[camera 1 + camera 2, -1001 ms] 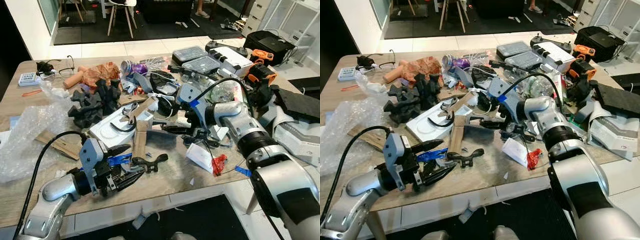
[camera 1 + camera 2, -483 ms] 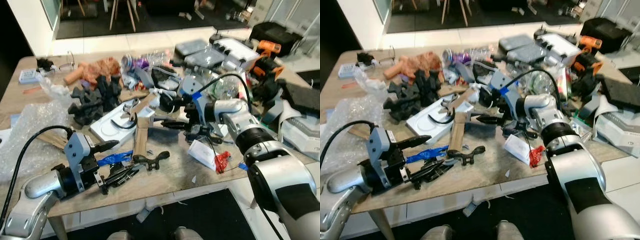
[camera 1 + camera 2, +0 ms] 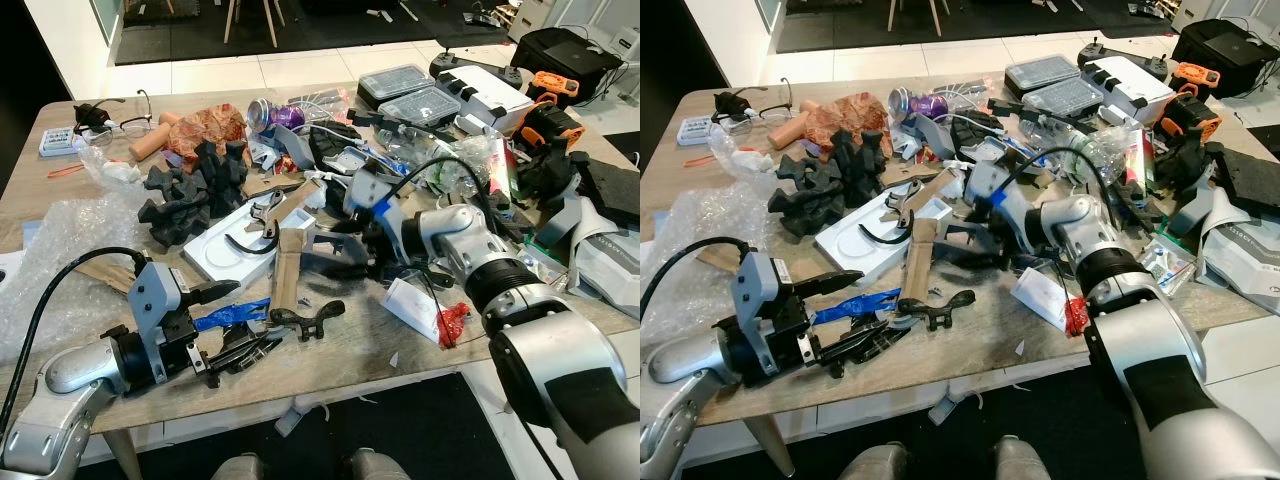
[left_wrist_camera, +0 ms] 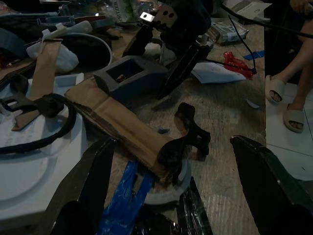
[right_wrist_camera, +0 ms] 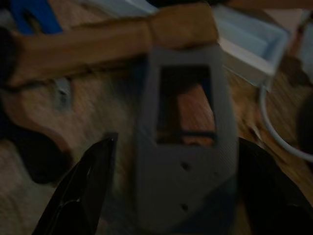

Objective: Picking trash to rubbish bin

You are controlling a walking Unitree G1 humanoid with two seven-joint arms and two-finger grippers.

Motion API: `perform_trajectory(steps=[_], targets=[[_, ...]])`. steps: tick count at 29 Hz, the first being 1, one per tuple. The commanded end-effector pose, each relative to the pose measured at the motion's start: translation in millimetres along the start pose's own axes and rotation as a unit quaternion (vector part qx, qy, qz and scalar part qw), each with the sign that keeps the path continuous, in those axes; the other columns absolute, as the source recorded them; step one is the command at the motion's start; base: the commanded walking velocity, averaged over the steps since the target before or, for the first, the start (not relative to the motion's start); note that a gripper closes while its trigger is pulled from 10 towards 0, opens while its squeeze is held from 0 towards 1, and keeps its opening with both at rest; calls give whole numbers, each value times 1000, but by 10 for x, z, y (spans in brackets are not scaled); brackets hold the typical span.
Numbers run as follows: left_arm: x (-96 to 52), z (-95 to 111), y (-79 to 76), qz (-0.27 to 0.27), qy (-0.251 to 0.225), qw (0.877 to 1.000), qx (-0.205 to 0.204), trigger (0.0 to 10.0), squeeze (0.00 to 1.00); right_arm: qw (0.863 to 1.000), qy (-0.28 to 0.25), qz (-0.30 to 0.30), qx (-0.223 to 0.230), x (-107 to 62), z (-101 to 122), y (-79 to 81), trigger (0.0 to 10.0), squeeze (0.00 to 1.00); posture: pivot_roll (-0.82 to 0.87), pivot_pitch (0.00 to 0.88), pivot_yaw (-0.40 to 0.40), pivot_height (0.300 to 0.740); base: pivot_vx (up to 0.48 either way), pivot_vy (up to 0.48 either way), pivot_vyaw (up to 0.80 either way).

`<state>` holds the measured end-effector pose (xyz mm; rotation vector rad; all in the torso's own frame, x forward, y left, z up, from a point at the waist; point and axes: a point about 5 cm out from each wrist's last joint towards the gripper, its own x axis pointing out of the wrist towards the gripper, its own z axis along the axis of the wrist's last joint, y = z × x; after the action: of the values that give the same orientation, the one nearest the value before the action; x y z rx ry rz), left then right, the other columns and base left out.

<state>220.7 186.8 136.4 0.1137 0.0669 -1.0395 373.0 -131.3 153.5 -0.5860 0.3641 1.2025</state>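
My right gripper (image 5: 166, 196) is spread wide, one finger either side of the grey plastic housing (image 5: 183, 142), which lies on the wooden table (image 3: 400, 345) mid-clutter, just beside the cardboard strip (image 3: 287, 265). The housing's long axis runs straight out along my fingers (favourable for closing across its width). My left gripper (image 3: 235, 320), also spread, sits farther off near the blue scrap (image 3: 230, 316).

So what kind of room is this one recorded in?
Probably a workshop or lab space: a wooden table heaped with scraps, parts boxes, an orange drill, and a tiled floor behind.
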Motion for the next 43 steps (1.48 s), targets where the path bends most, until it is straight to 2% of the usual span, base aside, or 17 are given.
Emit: perform_trajectory(steps=[1,6,16,17,18,19,20,22,24,25,37,43], targets=[[-30,27,3,-6,8,1000,7,10000,0,1000,11,-3,-4,-4,-28,1,10000,0,133,95,-9,740,0,0,0],[-9,39,5,-6,7,1000,9,10000,0,1000,25,-10,-16,-16,-27,-17,10000,0,131,97,-12,740,0,0,0],[14,42,11,-7,3,1000,11,10000,0,999,-21,-31,-20,39,87,-31,10000,0,127,88,-13,740,0,0,0],[18,42,9,-7,3,1000,11,10000,0,999,-26,-32,-21,39,101,-35,8510,0,127,86,-14,740,0,0,0],[26,44,8,-9,2,1000,11,10000,0,999,-31,-34,-21,40,119,-40,5647,0,127,86,-14,740,0,0,0],[26,44,8,-9,2,1000,11,10000,0,999,-31,-34,-21,40,119,-40,5647,0,127,86,-14,740,0,0,0],[32,46,8,-9,2,1000,11,10000,0,999,-36,-34,-21,43,134,-42,3412,0,127,86,-14,740,0,0,0],[39,47,5,-11,1,1000,12,10000,0,998,-40,-35,-20,53,148,-42,1020,0,129,85,-13,740,0,0,0],[39,47,5,-11,1,1000,12,10000,0,998,-40,-35,-20,53,148,-42,1020,0,129,85,-13,740,0,0,0],[39,47,2,-11,2,1000,12,10000,0,998,-41,-34,-18,63,150,-37,118,0,129,85,-13,740,0,0,0],[45,43,-19,-13,2,1000,13,10000,0,999,-38,-33,-9,109,123,-7,0,0,136,80,-23,740,0,0,0],[83,60,10,-12,-6,1000,18,10000,0,997,-66,-44,1,53,183,-59,0,0,102,65,-17,740,0,0,0]])
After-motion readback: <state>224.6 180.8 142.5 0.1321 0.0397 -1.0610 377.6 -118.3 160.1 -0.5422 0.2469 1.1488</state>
